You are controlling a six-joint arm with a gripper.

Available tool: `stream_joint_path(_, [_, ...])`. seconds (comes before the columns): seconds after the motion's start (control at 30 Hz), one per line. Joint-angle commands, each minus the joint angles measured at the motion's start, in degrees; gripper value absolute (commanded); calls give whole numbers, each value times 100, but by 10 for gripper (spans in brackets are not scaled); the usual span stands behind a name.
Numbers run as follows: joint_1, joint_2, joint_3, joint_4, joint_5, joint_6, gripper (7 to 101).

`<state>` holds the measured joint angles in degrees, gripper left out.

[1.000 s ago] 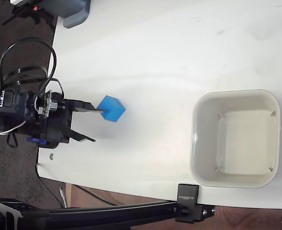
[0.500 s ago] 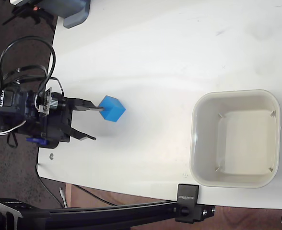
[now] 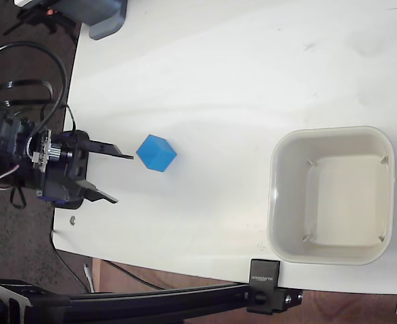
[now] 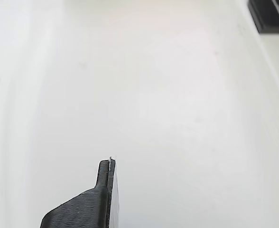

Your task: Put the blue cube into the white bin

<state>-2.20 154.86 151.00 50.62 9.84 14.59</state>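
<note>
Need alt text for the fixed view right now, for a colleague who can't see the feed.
Seen from above, a small blue cube sits on a white table, just right of the open gripper, which is not touching it. An empty white bin stands far right, and a grey-blue device pokes in at the top left.

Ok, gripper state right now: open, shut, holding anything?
Gripper: open, holding nothing. Its fingers are spread and stop short of the blue cube, which sits on the table apart from both fingertips.
</note>
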Motion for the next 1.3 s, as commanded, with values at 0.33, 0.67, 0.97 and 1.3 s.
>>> stream_joint_path(0.33, [-1521,-2663,-2558,800,1274,3683,1003])
stream_joint_path(0.67, [-2487,-3094,-2848,1723,1881,5405,995])
stream_joint_path(0.97, [-2953,-3146,-2364,1652,2127,5897,1000])
stream_joint_path(1.3, [-2953,-3313,-1925,1336,2101,5643,1003])
